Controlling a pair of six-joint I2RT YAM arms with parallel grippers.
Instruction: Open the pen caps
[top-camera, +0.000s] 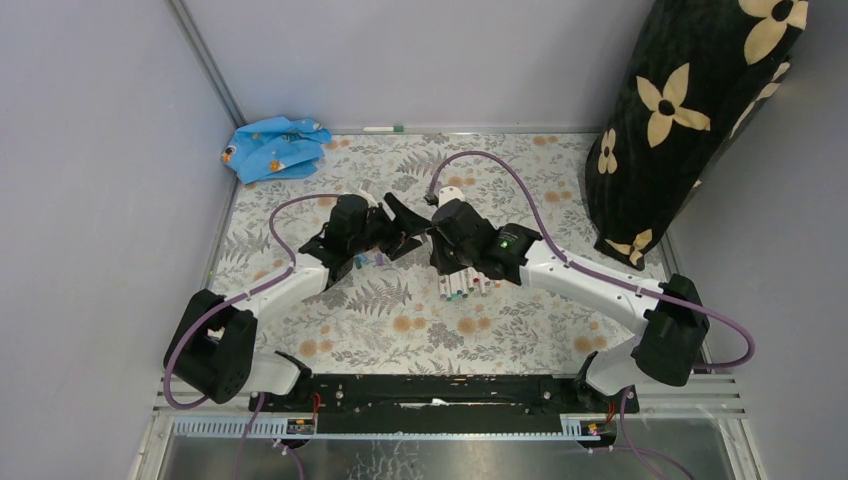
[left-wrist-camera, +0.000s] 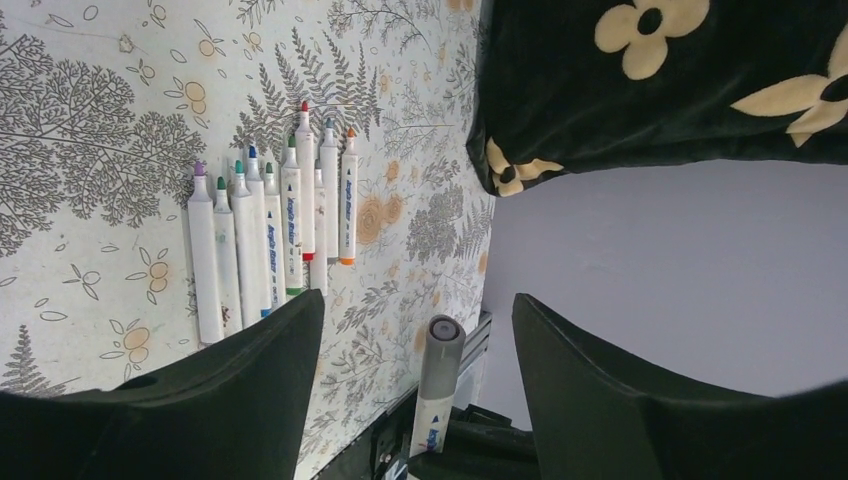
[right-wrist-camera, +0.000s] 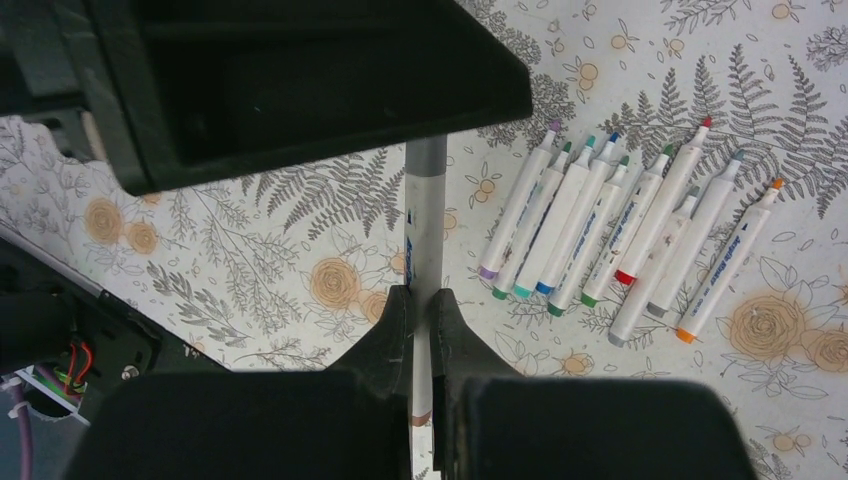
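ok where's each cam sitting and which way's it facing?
Top external: above and behind the bases, looking down at the table; both arms show, left gripper facing right gripper.
Left wrist: looks past its open fingers at the held pen and pen row.
Right wrist: looks down past its shut fingers, clamped on that pen.
Shared: both wrist views show the held pen and pen row.

Setting: robot lab work cell.
Evidence: plain grey panel walls (top-camera: 90, 180) on aluminium framing (top-camera: 207, 60), enclosing a desk (top-camera: 420, 335) with a fern-print covering. Left arm (top-camera: 285, 283) and right arm (top-camera: 585, 275) are bolted to a black rail (top-camera: 430, 388) at the desk's near edge. Purple cables (top-camera: 480, 153) are fitted.
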